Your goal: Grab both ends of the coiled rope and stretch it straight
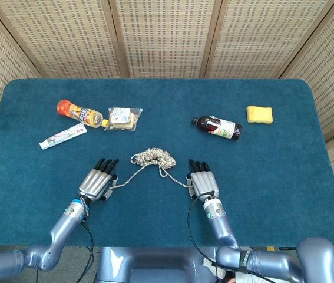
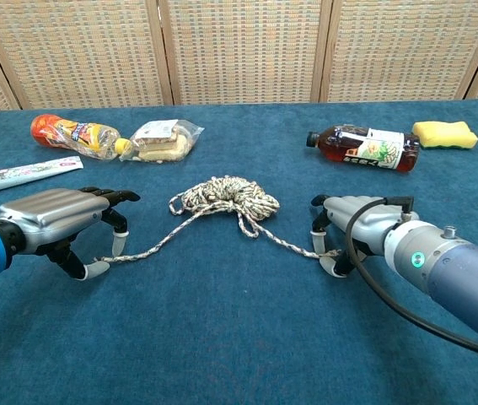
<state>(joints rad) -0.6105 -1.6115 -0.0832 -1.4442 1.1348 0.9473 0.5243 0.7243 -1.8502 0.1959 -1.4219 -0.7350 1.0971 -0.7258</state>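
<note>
The rope (image 1: 153, 157) (image 2: 227, 196) lies coiled mid-table, with one strand trailing out toward each hand. My left hand (image 1: 98, 184) (image 2: 51, 219) arches palm-down over the left end (image 2: 106, 257). Its fingertips (image 2: 118, 245) and thumb straddle that end with a gap between them, so nothing is pinched. My right hand (image 1: 202, 184) (image 2: 358, 227) sits palm-down on the right end (image 2: 326, 253). Its fingers curl down onto the cloth and the strand runs in between finger and thumb, where it looks pinched. The very tip of that end is hidden under the hand.
Back left lie an orange bottle (image 1: 81, 113), a bagged snack (image 1: 122, 117) and a toothpaste tube (image 1: 62, 137). A dark drink bottle (image 1: 217, 127) and a yellow sponge (image 1: 259, 114) lie back right. Wicker screens stand behind the blue table (image 1: 284, 188).
</note>
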